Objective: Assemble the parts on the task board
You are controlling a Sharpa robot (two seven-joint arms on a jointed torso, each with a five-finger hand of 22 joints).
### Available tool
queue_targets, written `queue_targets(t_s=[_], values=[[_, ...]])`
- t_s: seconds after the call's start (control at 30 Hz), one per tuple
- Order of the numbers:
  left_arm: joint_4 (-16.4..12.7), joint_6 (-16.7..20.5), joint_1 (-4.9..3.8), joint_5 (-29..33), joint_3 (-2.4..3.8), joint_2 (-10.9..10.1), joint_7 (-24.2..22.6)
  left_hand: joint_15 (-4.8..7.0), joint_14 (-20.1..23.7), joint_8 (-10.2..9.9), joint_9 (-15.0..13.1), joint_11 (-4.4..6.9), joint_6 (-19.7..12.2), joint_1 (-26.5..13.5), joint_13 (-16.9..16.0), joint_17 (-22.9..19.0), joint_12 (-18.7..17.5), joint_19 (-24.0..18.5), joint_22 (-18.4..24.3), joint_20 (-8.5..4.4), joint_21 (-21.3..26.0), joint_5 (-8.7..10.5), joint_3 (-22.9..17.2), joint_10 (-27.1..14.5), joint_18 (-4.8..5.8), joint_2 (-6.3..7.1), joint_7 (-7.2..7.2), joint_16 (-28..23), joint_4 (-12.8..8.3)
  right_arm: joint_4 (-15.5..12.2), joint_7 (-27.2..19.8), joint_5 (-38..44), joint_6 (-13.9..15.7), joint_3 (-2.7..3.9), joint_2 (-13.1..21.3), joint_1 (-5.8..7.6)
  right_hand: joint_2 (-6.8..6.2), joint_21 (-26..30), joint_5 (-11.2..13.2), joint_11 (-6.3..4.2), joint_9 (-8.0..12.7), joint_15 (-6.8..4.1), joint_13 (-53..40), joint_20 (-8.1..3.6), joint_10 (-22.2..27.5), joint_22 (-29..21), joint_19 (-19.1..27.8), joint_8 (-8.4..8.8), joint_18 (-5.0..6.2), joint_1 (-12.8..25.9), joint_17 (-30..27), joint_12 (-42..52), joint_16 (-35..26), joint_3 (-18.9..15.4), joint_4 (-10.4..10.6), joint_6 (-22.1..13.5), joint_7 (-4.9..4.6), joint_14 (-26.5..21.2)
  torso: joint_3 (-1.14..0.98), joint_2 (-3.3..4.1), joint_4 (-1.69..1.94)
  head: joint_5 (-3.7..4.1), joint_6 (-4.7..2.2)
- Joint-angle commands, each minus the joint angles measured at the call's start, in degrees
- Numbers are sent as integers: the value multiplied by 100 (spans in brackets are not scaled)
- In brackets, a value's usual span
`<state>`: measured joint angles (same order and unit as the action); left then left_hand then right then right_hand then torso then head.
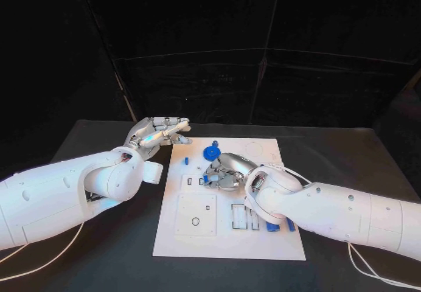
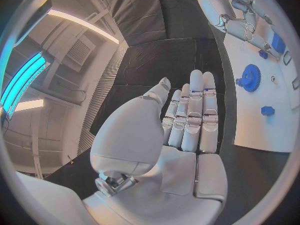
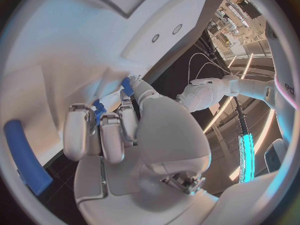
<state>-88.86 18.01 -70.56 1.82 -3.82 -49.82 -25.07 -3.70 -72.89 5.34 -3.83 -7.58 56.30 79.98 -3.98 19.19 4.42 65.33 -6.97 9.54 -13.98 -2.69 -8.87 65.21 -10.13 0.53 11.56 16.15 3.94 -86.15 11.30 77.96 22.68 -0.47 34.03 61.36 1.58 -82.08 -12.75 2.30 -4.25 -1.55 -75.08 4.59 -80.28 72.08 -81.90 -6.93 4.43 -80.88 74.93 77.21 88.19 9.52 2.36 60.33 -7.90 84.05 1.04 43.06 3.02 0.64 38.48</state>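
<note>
The worktop [image 1: 105,261] is black and matte. Behind it hangs a black curtain [image 1: 263,61], which covers the whole back of the scene.

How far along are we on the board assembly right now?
Not done yet: a blue gear sits at the far end of the task board, a small blue peg near it. In hand: the right hand is down mid-board, fingers around a small blue part. Left: blue pieces lie near the board's right edge. The left hand hovers open beside the board.

Robot lab: black-draped table [image 1: 105,255], ceiling striplights [image 2: 81,22]
</note>
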Motion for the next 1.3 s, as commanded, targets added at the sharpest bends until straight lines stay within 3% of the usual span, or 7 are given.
queue_targets(t_s=[0.03,0.53,1.03,1.3], values=[[-5,-30,-11,20,5,7,-72,12,22,-21,-7,-10,37,39,-2,5,-35,37,9,7,24,-8,2,48,-20,-10,15,-40,-18,-24,148,165,-71,0,19,5,32,-17,-10,-18,-7,-40,-137,-35,4,5,12,-20,-82,-25,1109,-2,15,20,-13,157,95,512,0,-3,-1,3,6],[1,-43,-11,20,5,4,-57,12,22,-21,-7,-10,37,39,-2,5,-35,37,9,7,24,-8,2,48,-20,-10,15,-40,-18,-17,343,270,-256,0,29,4,-29,-11,-4,-12,-2,-39,-92,-37,43,-5,16,-10,-81,29,1088,-52,5,30,-19,142,87,508,5,-1,5,9,21],[-4,-50,-11,20,5,1,-49,12,24,-26,-5,-12,34,38,0,14,-42,38,9,6,26,-8,-2,45,-19,-6,17,-44,-26,-29,494,388,-346,0,-1,4,-299,32,-7,51,33,9,80,-2,208,-73,51,96,-70,207,1018,-247,-30,36,-26,-46,11,492,4,-4,5,13,41],[-5,-53,-11,20,5,1,-46,12,24,-26,-5,-12,34,38,0,14,-42,38,9,6,26,-8,-2,45,-19,-6,17,-44,-26,-28,517,424,-341,0,-6,4,-352,33,-39,62,35,19,91,8,220,-72,51,112,-70,238,1009,-260,-35,37,-25,-72,-2,490,2,0,7,11,43]])
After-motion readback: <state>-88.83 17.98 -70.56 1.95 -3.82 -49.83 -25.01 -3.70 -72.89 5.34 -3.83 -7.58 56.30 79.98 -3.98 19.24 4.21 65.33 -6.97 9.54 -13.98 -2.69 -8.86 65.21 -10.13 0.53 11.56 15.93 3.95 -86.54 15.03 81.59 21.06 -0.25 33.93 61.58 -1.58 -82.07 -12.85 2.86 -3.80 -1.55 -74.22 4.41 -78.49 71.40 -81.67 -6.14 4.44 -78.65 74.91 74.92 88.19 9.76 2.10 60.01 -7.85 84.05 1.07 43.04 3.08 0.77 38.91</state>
